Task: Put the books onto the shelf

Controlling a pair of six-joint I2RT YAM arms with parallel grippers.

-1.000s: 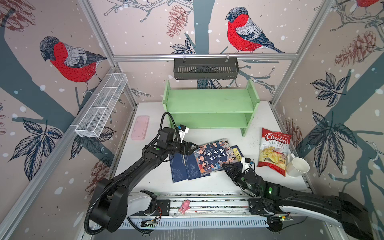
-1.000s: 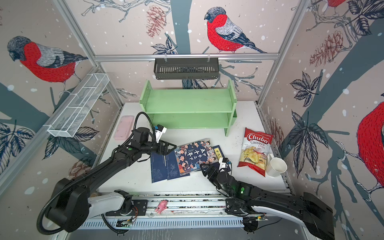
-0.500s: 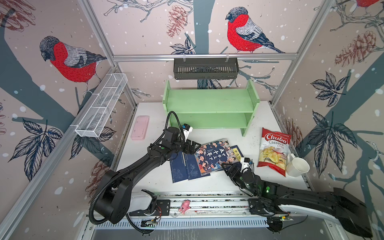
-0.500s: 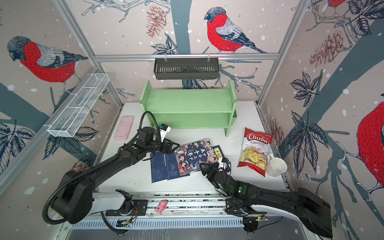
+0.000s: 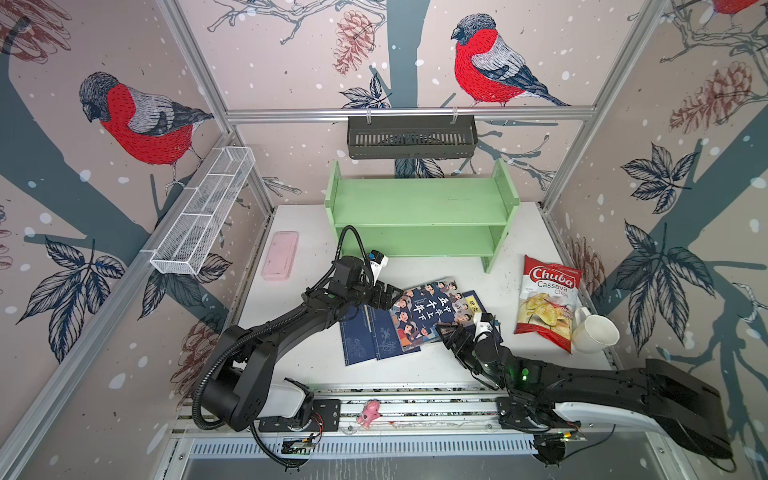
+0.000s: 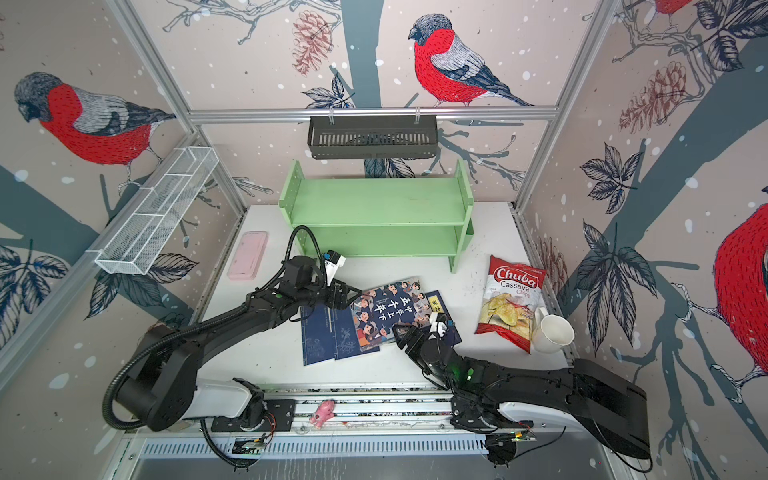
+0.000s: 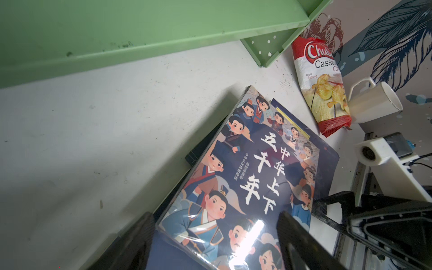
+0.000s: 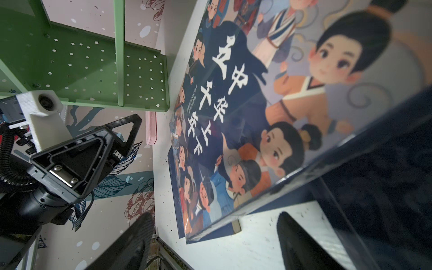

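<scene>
Both jaws spread, empty: left gripper [image 5: 390, 294], right gripper [image 5: 451, 332]. Speckled white table [image 5: 436, 270] before shelf [image 5: 419, 203] carries books [image 5: 428, 311]; bird-print walls [image 5: 540, 50] surround.

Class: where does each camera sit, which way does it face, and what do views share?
Both top views: high at the front, looking down on the light green two-tier wooden shelf; both arms.
Left wrist: low, facing the red-and-white chips bag; own fingers, right gripper.
Right wrist: low, facing the shelf; own fingers, left gripper.
Both wrists share the large cartoon-covered paperback book.
</scene>
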